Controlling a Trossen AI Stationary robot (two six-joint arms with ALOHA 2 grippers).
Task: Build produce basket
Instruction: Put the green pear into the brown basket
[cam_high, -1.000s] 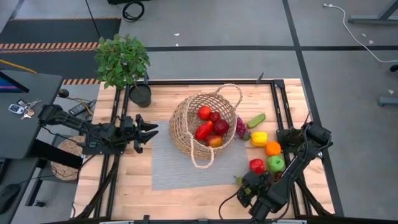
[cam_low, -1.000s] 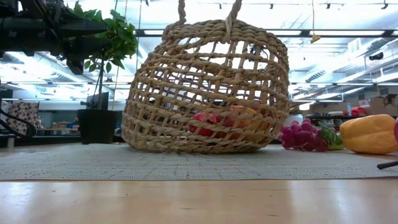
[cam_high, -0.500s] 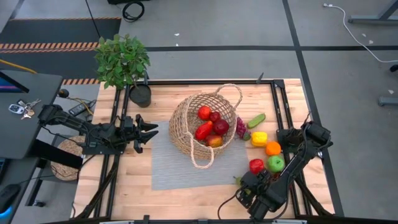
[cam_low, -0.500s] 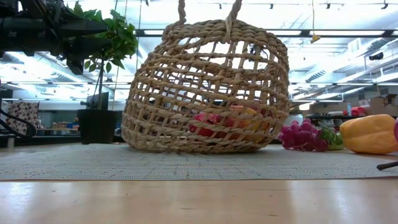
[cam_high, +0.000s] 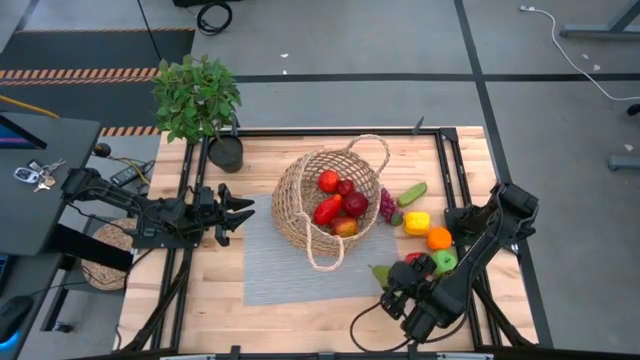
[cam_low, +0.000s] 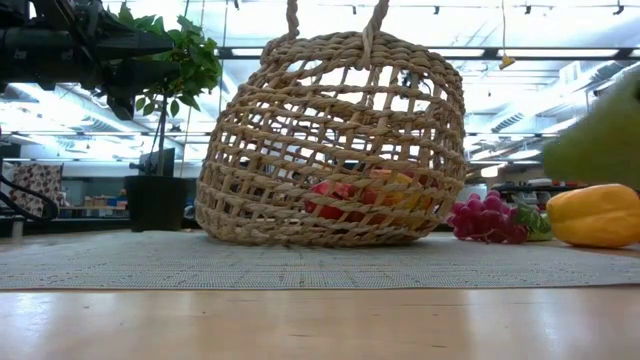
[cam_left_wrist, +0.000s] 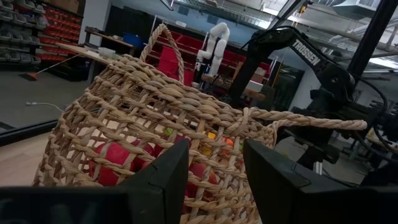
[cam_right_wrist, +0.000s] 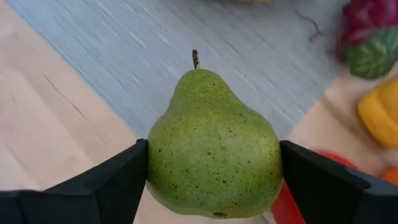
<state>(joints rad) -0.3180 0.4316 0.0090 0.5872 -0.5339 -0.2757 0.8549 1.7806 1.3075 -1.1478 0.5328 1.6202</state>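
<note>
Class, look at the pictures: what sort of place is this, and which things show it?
Probably a robotics lab or workshop: a white robot arm stands behind the basket, with red parts bins on shelves and cables on the floor.

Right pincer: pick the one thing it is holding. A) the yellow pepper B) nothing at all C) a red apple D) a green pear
D: in the right wrist view the right pincer has its two dark fingers pressed against either side of a speckled green pear with its stem pointing away, held above the grey mat.
</note>
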